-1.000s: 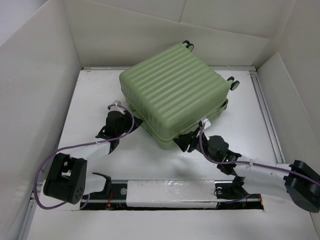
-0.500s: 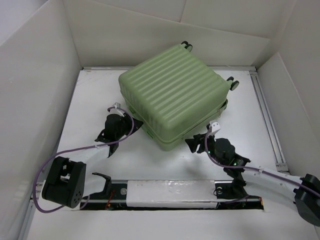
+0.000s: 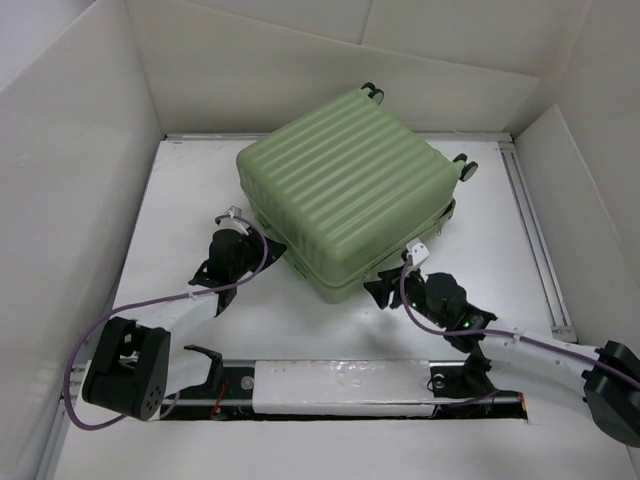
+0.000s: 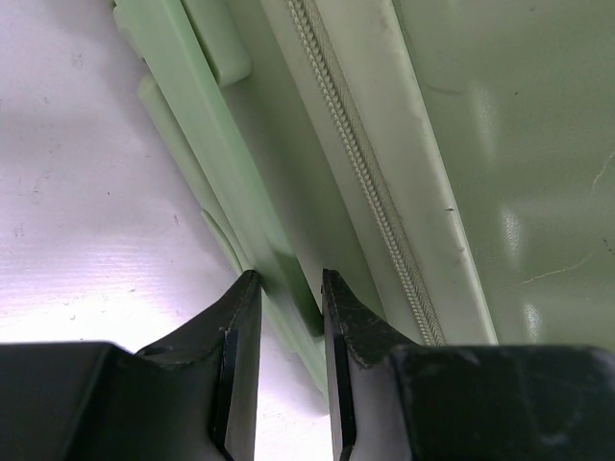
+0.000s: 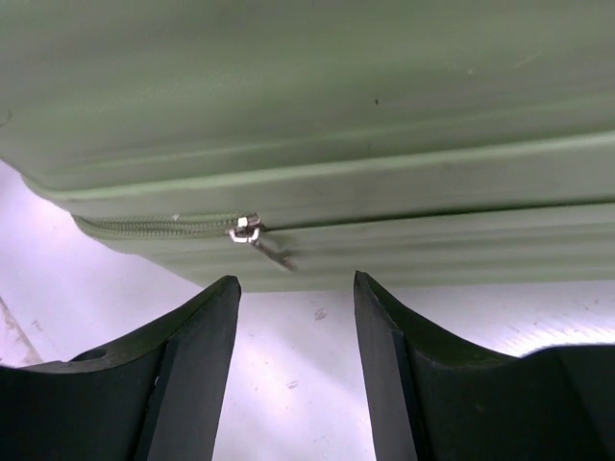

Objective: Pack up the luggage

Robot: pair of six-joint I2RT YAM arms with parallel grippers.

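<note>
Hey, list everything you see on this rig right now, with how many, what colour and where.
luggage: one, pale green, closed, lying flat mid-table toward the back.
caster wheels: black, showing at two far corners.
zipper pull: one, silver, on the near side seam.
table: one, white, under everything.
cables: two, purple, one along each arm.
left gripper: black, closed around the luggage's side handle.
right gripper: black, open, facing the zipper pull, not touching.
</note>
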